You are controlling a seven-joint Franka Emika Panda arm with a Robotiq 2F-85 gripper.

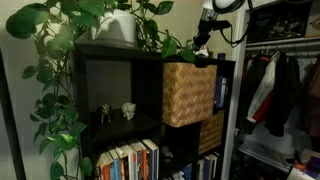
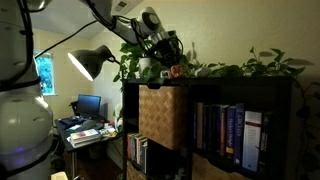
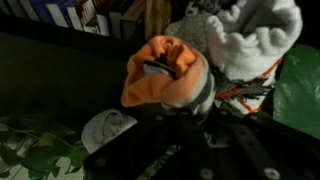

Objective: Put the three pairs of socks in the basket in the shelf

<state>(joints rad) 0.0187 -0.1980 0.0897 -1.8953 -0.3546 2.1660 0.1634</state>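
My gripper (image 3: 178, 100) is shut on a rolled pair of orange and grey socks (image 3: 165, 68) on top of the black shelf (image 1: 115, 55). A white and grey sock pair (image 3: 245, 40) lies right beside it in the wrist view. In both exterior views the gripper (image 1: 203, 40) (image 2: 168, 50) hangs just above the tan woven basket (image 1: 190, 92) (image 2: 163, 115), which fills an upper compartment. The orange socks show as a small spot at the fingers (image 2: 177, 70). A third sock pair is visible at the lower left of the wrist view.
Trailing green plants and a white pot (image 1: 120, 28) crowd the shelf top. Small figurines (image 1: 115, 112) and books (image 1: 125, 160) fill other compartments. A smaller darker basket (image 1: 210, 132) sits below. A clothes rack (image 1: 280, 90) stands beside the shelf, with a lamp (image 2: 90, 62) and a desk (image 2: 85, 128) on the shelf's other side.
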